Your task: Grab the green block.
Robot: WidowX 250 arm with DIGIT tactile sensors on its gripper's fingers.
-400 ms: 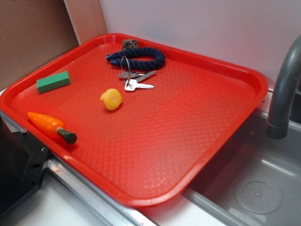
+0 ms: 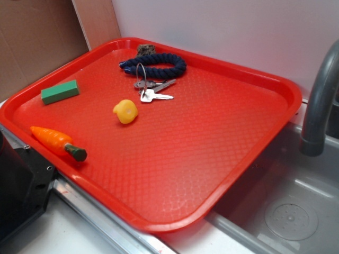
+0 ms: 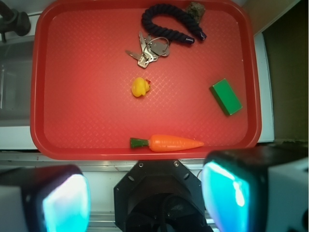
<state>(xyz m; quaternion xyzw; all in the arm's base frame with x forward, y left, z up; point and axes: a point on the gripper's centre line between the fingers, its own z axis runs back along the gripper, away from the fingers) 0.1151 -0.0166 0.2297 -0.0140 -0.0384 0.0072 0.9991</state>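
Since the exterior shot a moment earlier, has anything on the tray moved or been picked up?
Nothing visibly changed. The green block, toy carrot, yellow duck, keys and blue rope lie where they were on the red tray, none taken hold of. The gripper is well apart from the block, its fingers spread with nothing between them.
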